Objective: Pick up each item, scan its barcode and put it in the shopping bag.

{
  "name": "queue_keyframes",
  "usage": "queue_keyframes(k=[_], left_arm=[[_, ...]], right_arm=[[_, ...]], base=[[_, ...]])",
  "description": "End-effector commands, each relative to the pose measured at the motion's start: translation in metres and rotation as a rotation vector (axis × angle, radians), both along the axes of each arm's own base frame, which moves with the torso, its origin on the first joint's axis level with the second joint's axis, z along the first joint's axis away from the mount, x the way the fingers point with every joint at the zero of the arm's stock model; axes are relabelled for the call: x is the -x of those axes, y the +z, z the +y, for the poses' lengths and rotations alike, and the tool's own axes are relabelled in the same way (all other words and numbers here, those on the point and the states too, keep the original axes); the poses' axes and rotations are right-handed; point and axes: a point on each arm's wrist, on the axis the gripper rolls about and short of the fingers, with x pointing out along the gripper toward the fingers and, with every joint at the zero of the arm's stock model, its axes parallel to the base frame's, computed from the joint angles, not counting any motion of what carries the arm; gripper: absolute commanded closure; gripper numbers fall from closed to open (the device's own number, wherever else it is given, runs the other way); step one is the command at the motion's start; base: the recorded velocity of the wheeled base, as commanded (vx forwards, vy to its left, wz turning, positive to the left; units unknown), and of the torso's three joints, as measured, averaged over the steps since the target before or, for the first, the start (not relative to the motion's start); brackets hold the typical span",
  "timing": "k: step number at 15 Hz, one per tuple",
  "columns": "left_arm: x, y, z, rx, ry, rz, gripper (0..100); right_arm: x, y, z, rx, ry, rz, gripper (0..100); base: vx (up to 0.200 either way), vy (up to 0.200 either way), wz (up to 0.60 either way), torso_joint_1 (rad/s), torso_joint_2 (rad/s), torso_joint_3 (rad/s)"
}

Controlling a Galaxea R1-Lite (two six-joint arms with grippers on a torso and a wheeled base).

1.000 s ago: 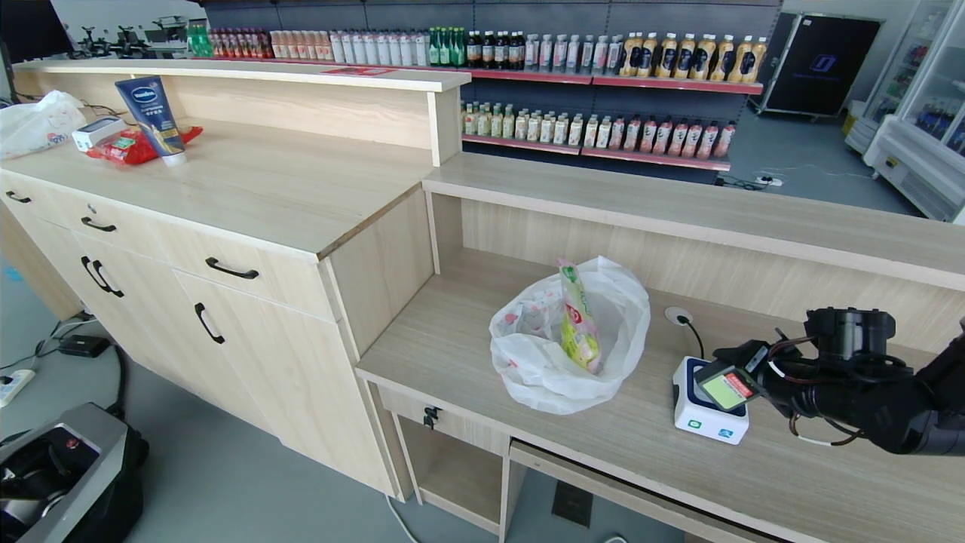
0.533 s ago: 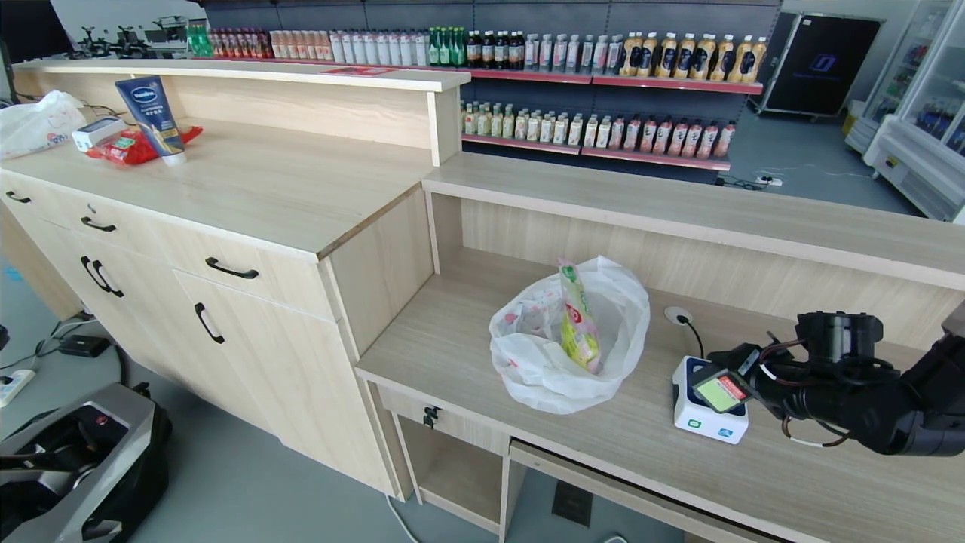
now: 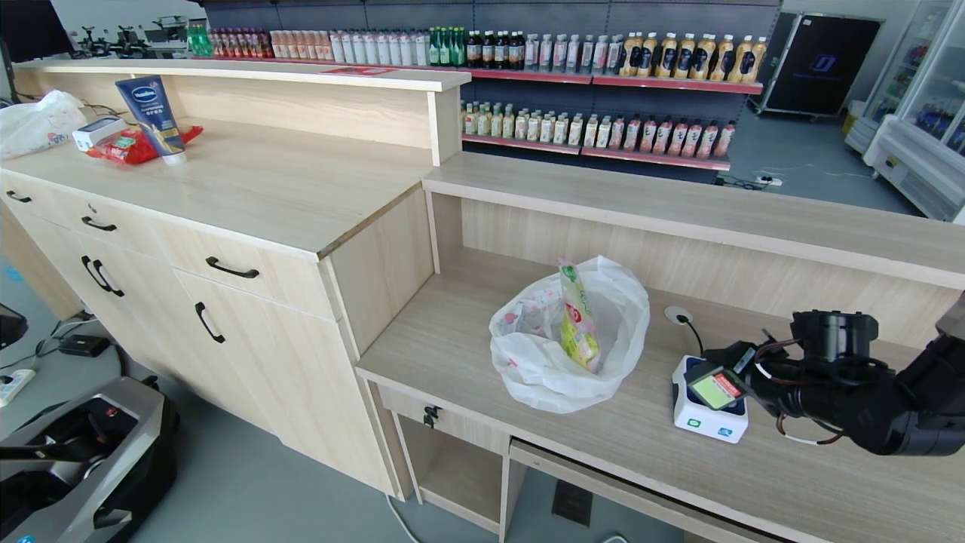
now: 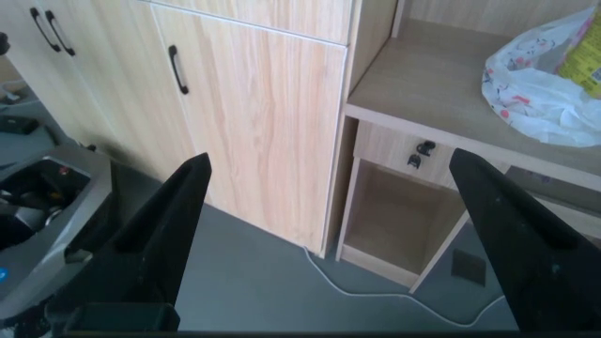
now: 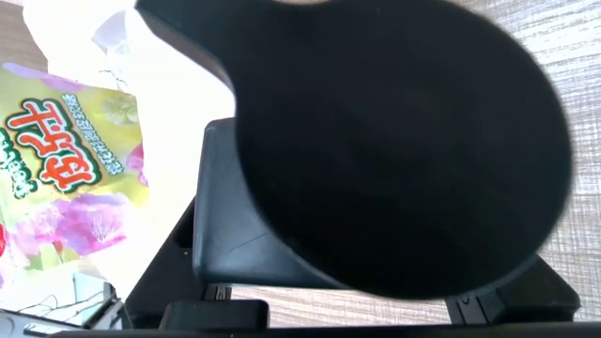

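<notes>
Your right gripper (image 3: 725, 371) holds a small green-and-red item (image 3: 716, 391) clamped between its jaws, directly above the white scanner (image 3: 705, 424) and close to its top face. The shopping bag (image 3: 539, 366) lies open just beside the scanner, on its left, with a yellow-green packet (image 3: 579, 324) upright inside. Your left gripper (image 4: 333, 235) hangs well apart from the scanner, higher up, jaws spread wide.

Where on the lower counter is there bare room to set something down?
Bare: the counter left of the bag, and the front strip before it. Crowded: at the scanner, with the right gripper holding an item over it.
</notes>
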Motion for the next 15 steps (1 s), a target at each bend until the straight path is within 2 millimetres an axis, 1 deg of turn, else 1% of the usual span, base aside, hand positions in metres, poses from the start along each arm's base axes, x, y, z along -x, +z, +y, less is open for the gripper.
queue_keyframes(k=[1,4,5,6,7,8,9,10,11,13,15], left_arm=[[0.0,0.0,0.0,0.001,0.001,0.0,0],[0.0,0.0,0.0,0.001,0.001,0.0,0],[0.0,0.0,0.0,0.001,0.001,0.0,0],[0.0,0.0,0.0,0.001,0.001,0.0,0],[0.0,0.0,0.0,0.001,0.001,0.0,0],[0.0,0.0,0.0,0.001,0.001,0.0,0],[0.0,0.0,0.0,0.001,0.001,0.0,0],[0.0,0.0,0.0,0.001,0.001,0.0,0],[0.0,0.0,0.0,0.001,0.001,0.0,0],[0.0,0.0,0.0,0.001,0.001,0.0,0],[0.0,0.0,0.0,0.001,0.001,0.0,0]], right_arm=[[0.0,0.0,0.001,0.0,0.004,-0.001,100],[0.002,0.001,0.002,0.001,0.006,-0.001,100],[0.004,0.007,0.002,0.009,0.006,-0.019,100],[0.008,0.023,0.003,0.057,-0.011,-0.062,100],[0.017,0.041,0.007,0.164,-0.013,-0.104,100],[0.035,0.061,0.007,0.339,0.039,-0.148,100],[0.043,0.069,0.006,0.422,0.063,-0.17,100],[0.067,0.098,-0.001,0.62,0.09,-0.249,100],[0.081,0.115,-0.002,0.685,0.087,-0.299,100],[0.102,0.136,-0.003,0.736,0.066,-0.362,100],[0.111,0.135,-0.008,0.793,0.061,-0.343,100]], base=[[0.0,0.0,0.0,0.0,0.0,0.0],[0.0,0.0,0.0,0.0,0.0,0.0],[0.0,0.0,0.0,0.0,0.0,0.0],[0.0,0.0,0.0,0.0,0.0,0.0],[0.0,0.0,0.0,0.0,0.0,0.0],[0.0,0.0,0.0,0.0,0.0,0.0],[0.0,0.0,0.0,0.0,0.0,0.0],[0.0,0.0,0.0,0.0,0.0,0.0],[0.0,0.0,0.0,0.0,0.0,0.0],[0.0,0.0,0.0,0.0,0.0,0.0],[0.0,0.0,0.0,0.0,0.0,0.0]])
